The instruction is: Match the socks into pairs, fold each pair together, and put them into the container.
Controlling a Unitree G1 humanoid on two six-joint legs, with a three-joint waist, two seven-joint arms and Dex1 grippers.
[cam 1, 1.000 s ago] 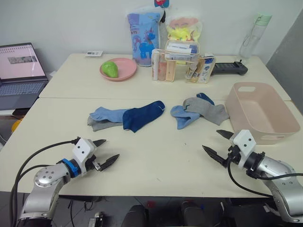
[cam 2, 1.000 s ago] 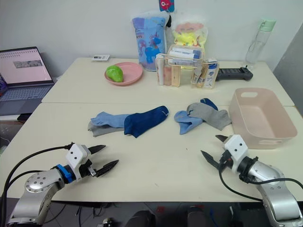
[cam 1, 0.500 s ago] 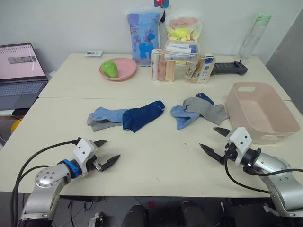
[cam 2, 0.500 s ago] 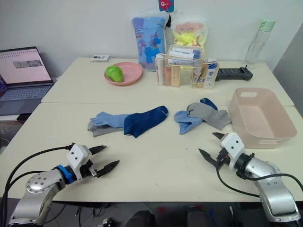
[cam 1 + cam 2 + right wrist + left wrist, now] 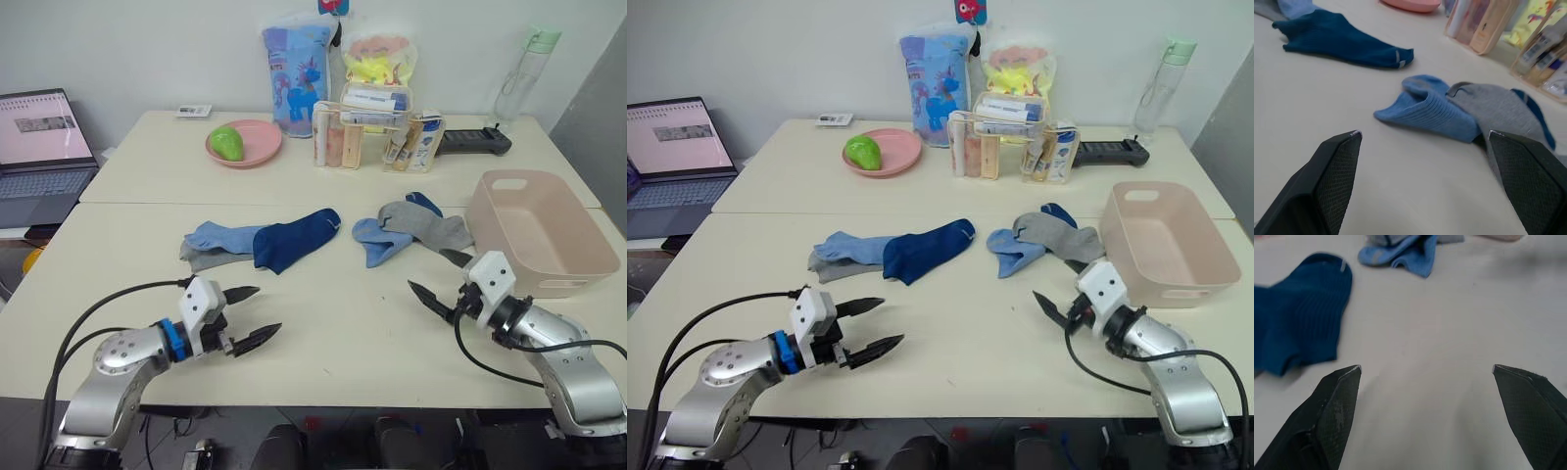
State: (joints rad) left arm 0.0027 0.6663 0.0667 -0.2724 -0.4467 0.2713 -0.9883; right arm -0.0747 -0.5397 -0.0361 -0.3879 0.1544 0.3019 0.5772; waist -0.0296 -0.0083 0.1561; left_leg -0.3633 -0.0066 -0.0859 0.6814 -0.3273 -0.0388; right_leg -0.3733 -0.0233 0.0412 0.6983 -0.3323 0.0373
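Both grippers have advanced toward the socks (image 5: 284, 240); left gripper (image 5: 248, 316) and right gripper (image 5: 438, 277) jaws spread wide, empty; container (image 5: 549, 230) beside right.

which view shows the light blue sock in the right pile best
The right wrist view: the light blue fabric ankle sock lies close and whole beside the grey sock. Both eye views show it small; the left wrist view catches just part of it at the frame edge.

Head stereo looks down over table (image 5: 323, 323); wrist cameras skim low, sharing socks (image 5: 1425, 110).
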